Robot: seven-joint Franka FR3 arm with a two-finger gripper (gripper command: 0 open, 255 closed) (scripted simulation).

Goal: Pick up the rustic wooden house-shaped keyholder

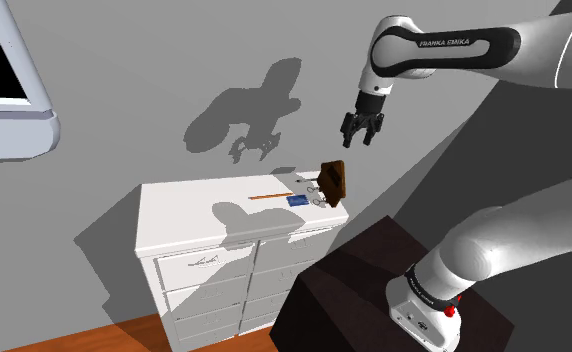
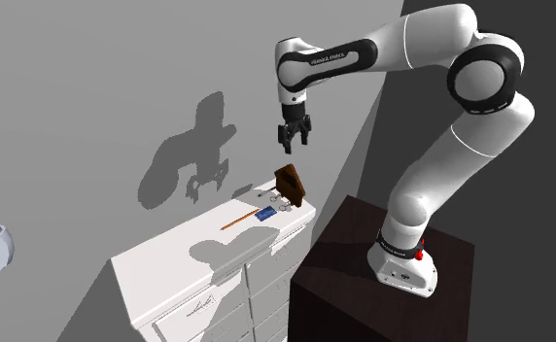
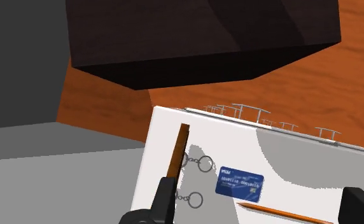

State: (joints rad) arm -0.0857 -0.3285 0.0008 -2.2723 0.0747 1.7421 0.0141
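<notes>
The claw hangs in the air with its two fingers spread apart and nothing between them. The keyholder stands well below it, a thin brown board on edge near the corner of the white dresser that lies towards the dark stand.

The step in hand appears to be the approach, before any descent to grasp. In the wrist view the board shows edge-on and lines up with one finger rather than with the gap. What lies under the open gap is the blue card and the pencil, not the target.

To do this well, the claw should probably slide sideways towards that finger until the board's thin edge sits midway between the fingers. Its rotation already looks suitable, since the fingers would close across the board's flat faces. It should then come straight down.

The key rings hang or lie just beside the board on the card's side, so the inner finger likely has to drop between board and rings, or high enough to miss them.

A slim upright board may tip if one finger touches it first. An even, centred closing high on the board seems the safer choice, with care for the dresser's edge close behind.
</notes>
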